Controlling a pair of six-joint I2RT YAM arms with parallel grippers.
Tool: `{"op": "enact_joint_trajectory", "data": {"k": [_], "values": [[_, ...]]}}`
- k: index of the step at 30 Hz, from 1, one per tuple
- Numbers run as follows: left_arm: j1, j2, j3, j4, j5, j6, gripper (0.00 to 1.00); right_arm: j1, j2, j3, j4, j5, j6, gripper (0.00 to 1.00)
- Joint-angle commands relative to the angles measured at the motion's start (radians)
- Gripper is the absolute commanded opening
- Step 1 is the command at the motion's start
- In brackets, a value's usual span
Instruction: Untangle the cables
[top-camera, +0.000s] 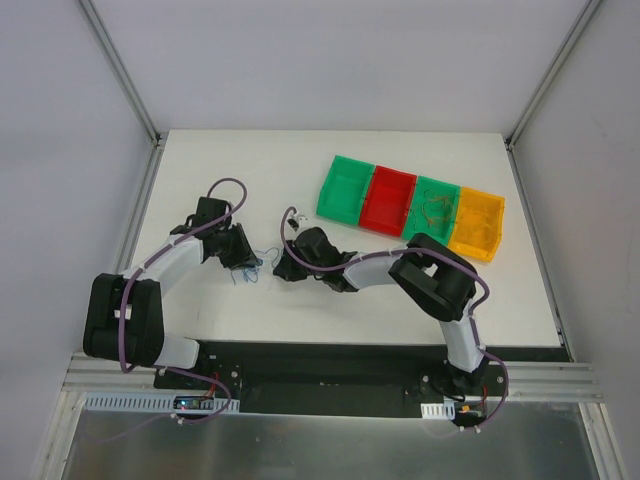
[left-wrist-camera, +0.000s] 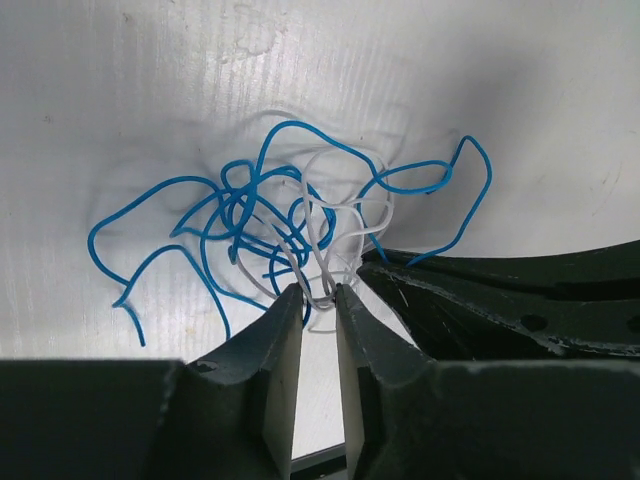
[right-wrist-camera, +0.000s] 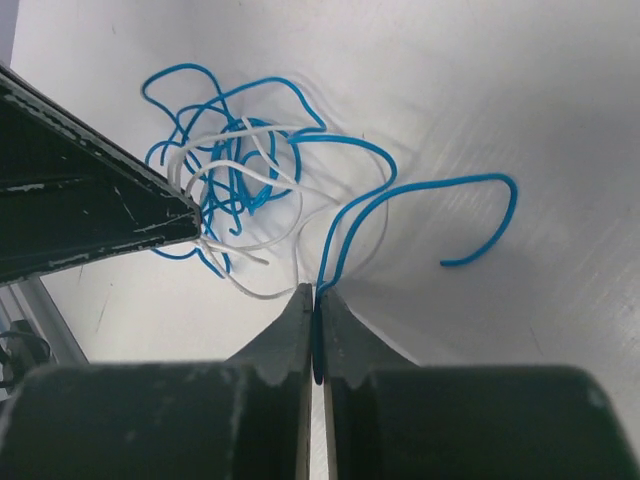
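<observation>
A tangle of thin blue cable (left-wrist-camera: 240, 205) and white cable (left-wrist-camera: 335, 200) lies on the white table between my two grippers, seen small in the top view (top-camera: 252, 271). My left gripper (left-wrist-camera: 318, 290) is nearly closed, with white strands caught between its tips. My right gripper (right-wrist-camera: 315, 292) is shut on a blue cable (right-wrist-camera: 350, 215) that loops up from its tips. The white cable (right-wrist-camera: 256, 296) curls beside it. The grippers face each other closely, left gripper (top-camera: 245, 262) and right gripper (top-camera: 283, 268). No yellow-orange or red strand is in this tangle.
A row of bins stands at the back right: green (top-camera: 345, 190), red (top-camera: 392, 200), green (top-camera: 418, 190) holding thin orange and red strands, yellow (top-camera: 477, 222). The right gripper's fingers (left-wrist-camera: 480, 300) fill the lower right of the left wrist view.
</observation>
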Motion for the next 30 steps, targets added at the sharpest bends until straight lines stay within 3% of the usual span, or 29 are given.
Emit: {"op": "enact_joint_trajectory", "data": {"k": [1, 6, 9, 14, 21, 30], "values": [[-0.014, -0.028, 0.036, 0.001, -0.024, 0.034, 0.13, -0.001, -0.048, -0.019, 0.021, 0.02, -0.024, 0.01], [-0.021, -0.047, 0.042, 0.0, -0.033, 0.048, 0.0, -0.001, -0.071, -0.042, 0.024, 0.045, -0.03, 0.0], [-0.021, -0.091, 0.042, 0.0, -0.053, 0.056, 0.0, -0.001, -0.097, -0.071, 0.025, 0.078, -0.035, 0.0], [-0.021, -0.194, 0.066, -0.022, -0.133, 0.074, 0.0, -0.007, -0.198, -0.169, 0.021, 0.3, -0.038, 0.01], [-0.019, -0.304, 0.137, -0.092, -0.301, 0.067, 0.0, -0.096, -0.393, -0.368, 0.014, 0.525, 0.023, 0.0], [-0.016, -0.482, 0.155, -0.12, -0.7, 0.088, 0.0, -0.257, -0.808, -0.637, 0.01, 0.739, -0.064, 0.0]]}}
